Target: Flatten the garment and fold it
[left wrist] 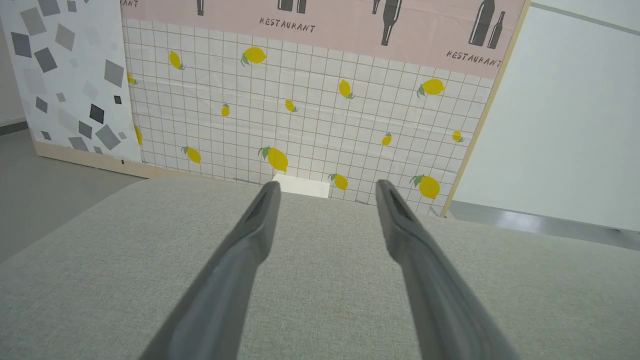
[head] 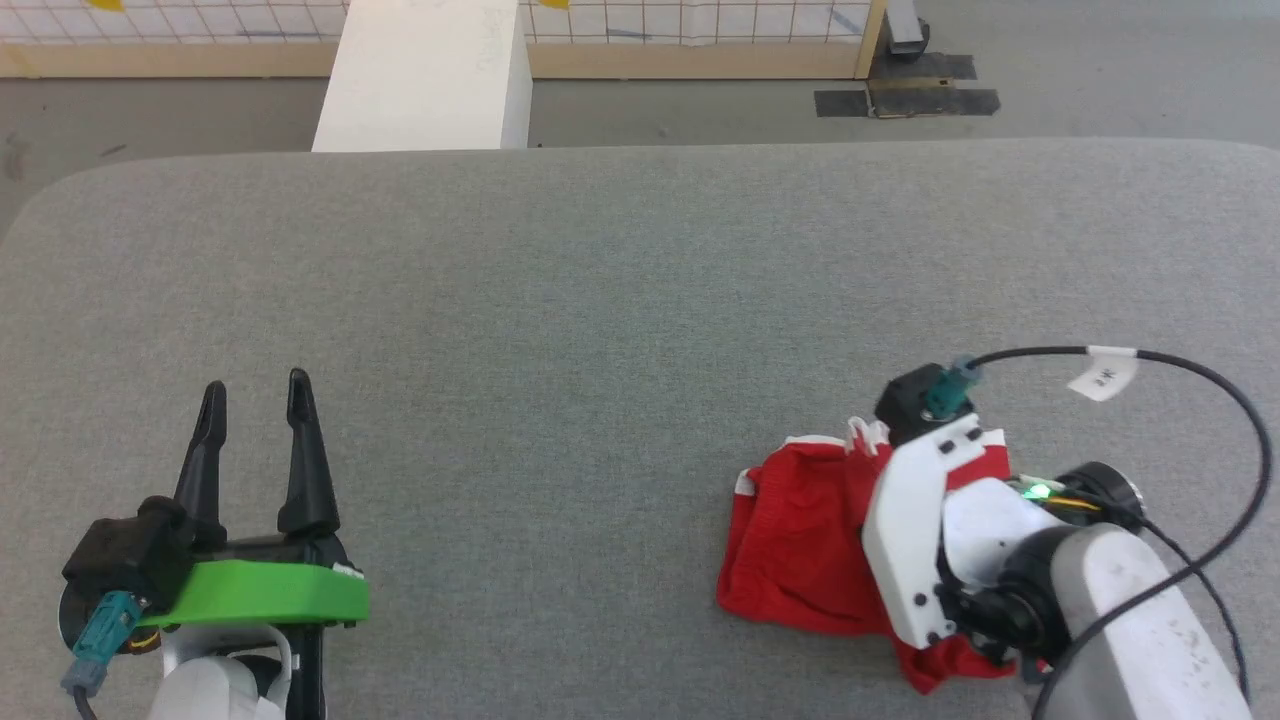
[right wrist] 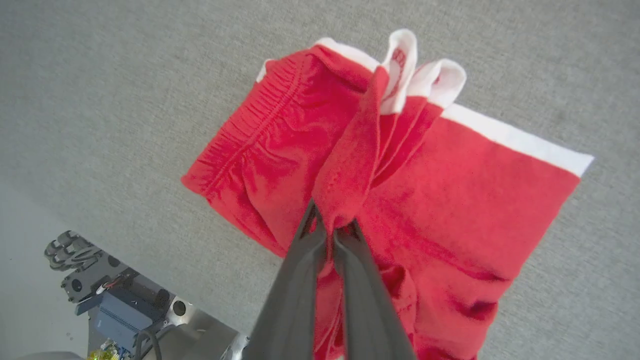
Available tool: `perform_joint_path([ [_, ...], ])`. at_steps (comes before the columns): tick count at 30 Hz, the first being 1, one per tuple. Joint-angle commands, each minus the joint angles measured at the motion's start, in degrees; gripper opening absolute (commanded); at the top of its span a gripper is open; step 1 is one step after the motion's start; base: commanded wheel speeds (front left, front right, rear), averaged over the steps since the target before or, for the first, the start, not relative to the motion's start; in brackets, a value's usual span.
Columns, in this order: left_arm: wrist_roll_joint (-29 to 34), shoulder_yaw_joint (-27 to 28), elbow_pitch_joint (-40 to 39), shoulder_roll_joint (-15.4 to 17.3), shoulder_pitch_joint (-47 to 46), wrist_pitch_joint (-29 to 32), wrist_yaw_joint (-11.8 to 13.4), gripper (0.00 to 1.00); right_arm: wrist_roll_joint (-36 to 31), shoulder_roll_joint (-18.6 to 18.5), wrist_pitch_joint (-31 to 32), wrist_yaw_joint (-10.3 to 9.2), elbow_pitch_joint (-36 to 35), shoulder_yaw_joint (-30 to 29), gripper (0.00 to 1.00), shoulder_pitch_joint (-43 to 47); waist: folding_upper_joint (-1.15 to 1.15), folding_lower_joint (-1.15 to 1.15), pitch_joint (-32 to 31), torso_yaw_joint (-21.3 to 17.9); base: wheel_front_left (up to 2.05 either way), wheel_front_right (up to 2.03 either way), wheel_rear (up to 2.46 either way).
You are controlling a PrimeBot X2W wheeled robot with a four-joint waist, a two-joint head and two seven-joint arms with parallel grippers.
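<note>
The garment is a pair of bright red shorts with white edge bands, lying crumpled on the grey table at the lower right. My right gripper is shut on a fold of the garment, and that pinched ridge of red cloth rises from the rest. In the head view the right wrist covers the gripper's fingers and part of the cloth. My left gripper stands open at the lower left, far from the garment, with nothing between its fingers.
A white block stands beyond the table's far edge, in front of a tiled lemon-pattern wall panel. A black cable loops over the table by the right arm. The robot's base shows below the table's near edge.
</note>
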Motion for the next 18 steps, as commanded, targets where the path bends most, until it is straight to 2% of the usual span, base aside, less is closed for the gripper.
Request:
perform_joint_path([
  [1,0.37,0.04,0.06,-0.29,0.50,-0.26,-0.31,1.00,0.48,0.77,-1.02,-0.09,1.16,0.58,0.00,-1.28,0.00,0.00,0.32,0.42,0.00,0.00,0.00],
  [11,0.48,0.24,0.50,-0.76,-0.13,-0.26,-0.66,1.00,0.80,3.61,-6.69,-0.09,10.54,4.67,0.00,-6.57,0.00,0.00,1.53,0.92,0.00,0.00,0.00],
  [12,0.48,0.22,0.57,-0.80,-0.24,-0.26,-0.72,1.00,0.85,3.74,-7.54,-0.09,11.41,5.18,0.44,-7.00,0.00,0.00,1.64,0.92,0.00,0.00,0.00],
  [13,0.48,0.22,0.62,-0.83,-0.32,-0.26,-0.76,1.00,0.90,3.81,-8.38,-0.09,11.93,5.61,1.00,-7.35,0.00,0.00,1.71,0.89,0.00,0.00,0.00],
  [18,0.66,0.55,0.68,-0.86,-0.12,-0.26,-0.96,1.00,3.95,4.04,-11.74,-0.09,11.55,7.75,1.00,-8.80,0.00,0.00,1.67,-0.11,0.00,0.00,0.00],
])
